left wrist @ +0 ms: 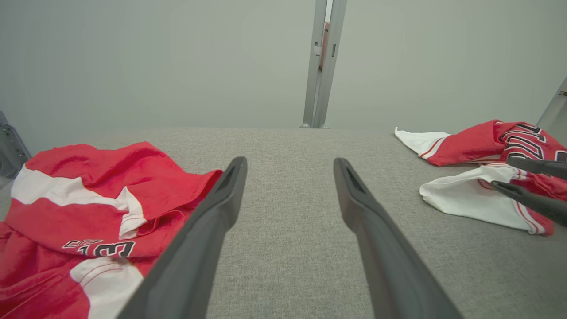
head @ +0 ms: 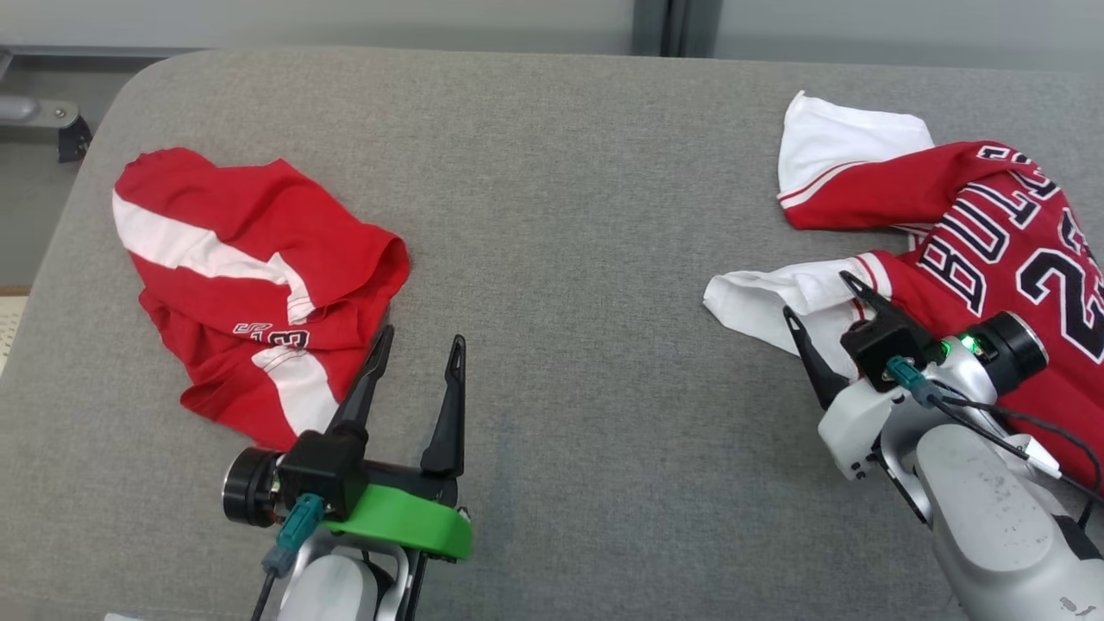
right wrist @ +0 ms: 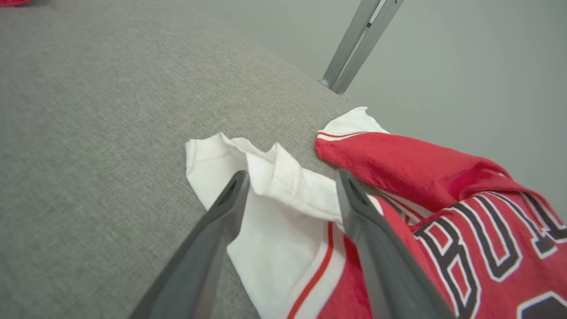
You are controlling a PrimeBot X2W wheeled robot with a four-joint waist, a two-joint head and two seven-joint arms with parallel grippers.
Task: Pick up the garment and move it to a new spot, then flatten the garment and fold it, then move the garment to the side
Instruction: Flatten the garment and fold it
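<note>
A crumpled garment, a red jersey (head: 975,233) with white sleeves and black lettering, lies at the right of the grey padded table (head: 561,216). My right gripper (head: 816,295) is open, its fingers straddling the jersey's near white sleeve (right wrist: 283,177); whether they touch the cloth I cannot tell. The jersey (left wrist: 474,141) and right gripper (left wrist: 501,173) also appear in the left wrist view. A second garment, red shorts (head: 259,250) with white stripes, lies bunched at the left. My left gripper (head: 421,338) is open and empty just right of the shorts (left wrist: 88,190), above bare table.
A grey metal post (head: 664,26) stands behind the table's far edge, against a pale wall. A metal bracket (head: 43,116) sits off the table's rounded far left corner. The jersey runs toward the table's right edge.
</note>
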